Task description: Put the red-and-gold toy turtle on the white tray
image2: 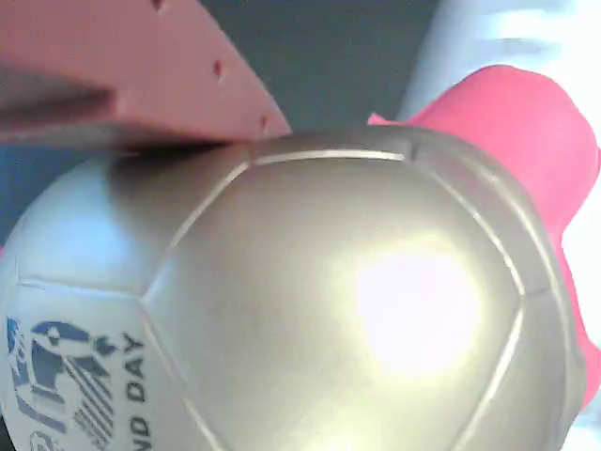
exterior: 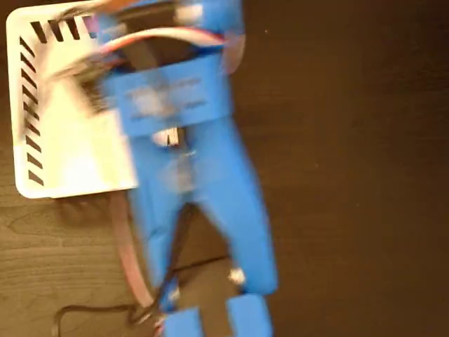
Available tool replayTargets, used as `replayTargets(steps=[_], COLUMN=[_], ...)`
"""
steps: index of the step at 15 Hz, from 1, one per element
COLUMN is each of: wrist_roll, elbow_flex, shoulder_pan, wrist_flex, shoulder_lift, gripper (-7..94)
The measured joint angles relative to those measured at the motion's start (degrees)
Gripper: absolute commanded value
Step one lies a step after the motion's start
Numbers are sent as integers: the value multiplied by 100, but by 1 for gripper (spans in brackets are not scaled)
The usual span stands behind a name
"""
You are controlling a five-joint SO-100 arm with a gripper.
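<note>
While the blue arm (exterior: 189, 175) is motion-blurred in the fixed view, you can still make out the white tray (exterior: 42, 126) at the top left of the dark wood surface (exterior: 351, 175), with the arm lying across its right edge. Slanted black-looking slots run down the tray's left wall and along its top rim. Right of the arm the surface is wide open; below the tray there's a pinkish band and a thin dark cable (exterior: 84, 309).

Wrist view is basically all turtle: the red-and-gold toy turtle (image2: 310, 310) fills the frame, shiny shell up close, a red bit poking out at its upper right. A pink finger (image2: 141, 75) of the tool sits against the shell's top left, so the tool looks clamped on it. Print on the shell's lower left reads "DAY", plus a cut-off "ND" beside a dark blue logo.
</note>
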Motion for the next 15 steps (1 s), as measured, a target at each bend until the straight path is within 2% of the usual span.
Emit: replayTargets(steps=[2, 5, 9, 15], wrist_roll=[809, 1705, 1890, 1828], elbow_flex=[483, 976, 1714, 1749], shoulder_pan=[-536, -694, -694, -694], wrist_flex=[-185, -650, -1116, -1441], shoulder_lift=[0, 0, 0, -132], gripper=[0, 0, 0, 0])
